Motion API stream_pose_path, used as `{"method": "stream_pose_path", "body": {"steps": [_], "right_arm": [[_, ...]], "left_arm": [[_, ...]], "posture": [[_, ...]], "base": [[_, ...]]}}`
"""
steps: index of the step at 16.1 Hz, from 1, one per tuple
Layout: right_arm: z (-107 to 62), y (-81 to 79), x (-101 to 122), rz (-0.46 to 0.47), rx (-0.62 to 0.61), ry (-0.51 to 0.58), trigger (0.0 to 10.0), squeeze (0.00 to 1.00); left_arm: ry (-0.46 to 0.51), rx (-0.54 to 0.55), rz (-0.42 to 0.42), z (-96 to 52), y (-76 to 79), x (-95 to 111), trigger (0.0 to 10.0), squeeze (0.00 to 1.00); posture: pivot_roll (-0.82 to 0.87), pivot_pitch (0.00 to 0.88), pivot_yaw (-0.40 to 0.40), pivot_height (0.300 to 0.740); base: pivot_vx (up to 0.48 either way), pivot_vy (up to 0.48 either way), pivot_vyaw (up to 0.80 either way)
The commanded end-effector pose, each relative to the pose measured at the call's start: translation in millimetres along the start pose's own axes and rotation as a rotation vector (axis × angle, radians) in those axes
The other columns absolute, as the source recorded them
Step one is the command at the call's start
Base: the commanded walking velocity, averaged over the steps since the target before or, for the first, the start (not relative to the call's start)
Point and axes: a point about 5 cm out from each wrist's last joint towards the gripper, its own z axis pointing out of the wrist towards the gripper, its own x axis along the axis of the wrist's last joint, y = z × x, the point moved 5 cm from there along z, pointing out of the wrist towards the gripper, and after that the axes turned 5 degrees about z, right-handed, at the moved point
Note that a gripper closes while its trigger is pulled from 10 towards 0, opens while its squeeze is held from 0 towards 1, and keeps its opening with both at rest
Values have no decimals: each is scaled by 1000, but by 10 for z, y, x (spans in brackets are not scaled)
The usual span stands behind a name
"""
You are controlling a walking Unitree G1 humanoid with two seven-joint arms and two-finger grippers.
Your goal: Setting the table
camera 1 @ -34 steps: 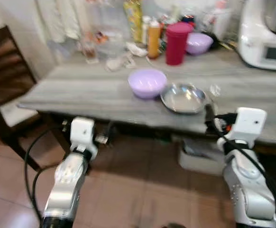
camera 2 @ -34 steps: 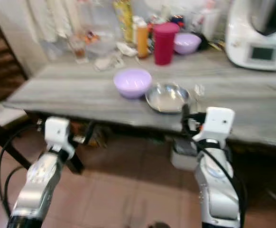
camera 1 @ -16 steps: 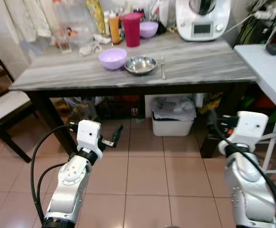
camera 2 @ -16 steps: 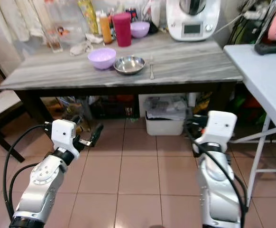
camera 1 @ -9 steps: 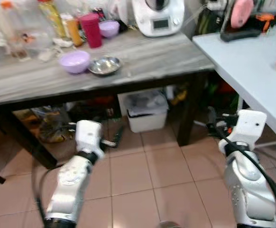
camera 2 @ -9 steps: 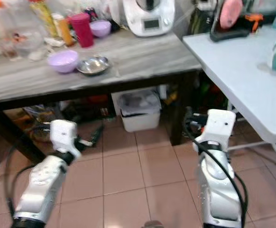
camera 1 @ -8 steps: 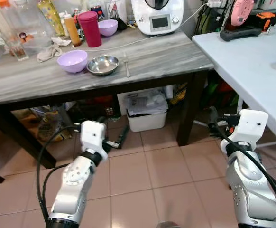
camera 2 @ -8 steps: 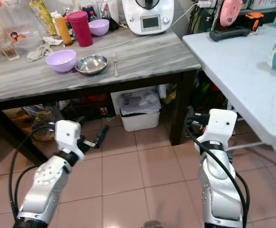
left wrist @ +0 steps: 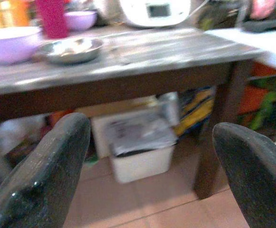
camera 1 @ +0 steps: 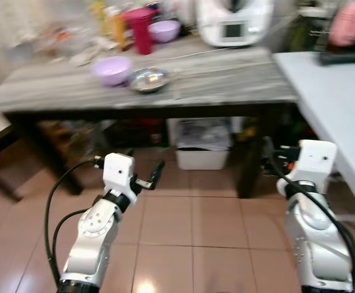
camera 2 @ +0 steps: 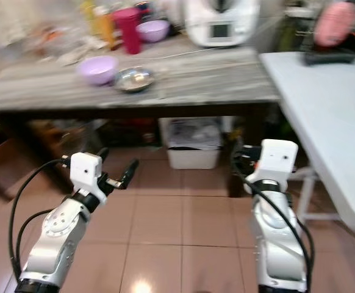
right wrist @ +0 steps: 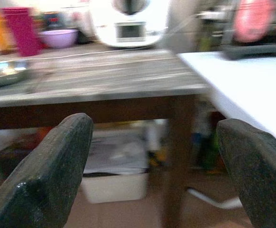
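Both arms low over tiled floor, facing grey worktop (camera 1: 226, 79); frames blurred.
Eye views: lilac bowl (camera 1: 111, 69) beside steel bowl (camera 1: 147, 79), red tumbler (camera 1: 142, 30) behind; white bin (camera 1: 204, 145) underneath. Wrist views: left end effector (left wrist: 150, 152) fingers apart, empty; right end effector (right wrist: 164, 152) likewise.
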Motion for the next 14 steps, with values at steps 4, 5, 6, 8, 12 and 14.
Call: {"method": "stream_pose_path", "body": {"steps": [4, 5, 6, 8, 12, 14], "right_arm": [[-2, 0, 10, -7, 1, 4, 10000, 0], [-9, 14, 7, -9, -2, 5, 10000, 0], [-21, 20, 5, -8, -5, 5, 10000, 0], [-36, 12, -21, 19, -6, -4, 10000, 0], [-51, -6, -46, 28, -4, -11, 10000, 0], [-49, 2, -40, 20, -5, -6, 10000, 0]], "left_arm": [[28, 0, -10, 30, -2, 128, 10000, 0], [31, -1, -14, 20, 2, 145, 10000, 0], [28, -2, -15, 5, 2, 132, 10000, 0], [15, -2, -14, -10, 0, 91, 10000, 0], [9, -7, -14, -9, 4, 91, 10000, 0], [7, -8, -13, -7, 1, 87, 10000, 0]], "posture": [[-322, 71, 74, 740], [-323, 70, 75, 740], [-323, 71, 76, 740], [-323, 70, 77, 740], [-323, 71, 78, 740], [-321, 69, 80, 740]], "base": [[0, -277, 108], [0, -274, 0], [0, -277, 0], [0, -276, 0], [0, -275, -452], [0, -276, 0]]}}
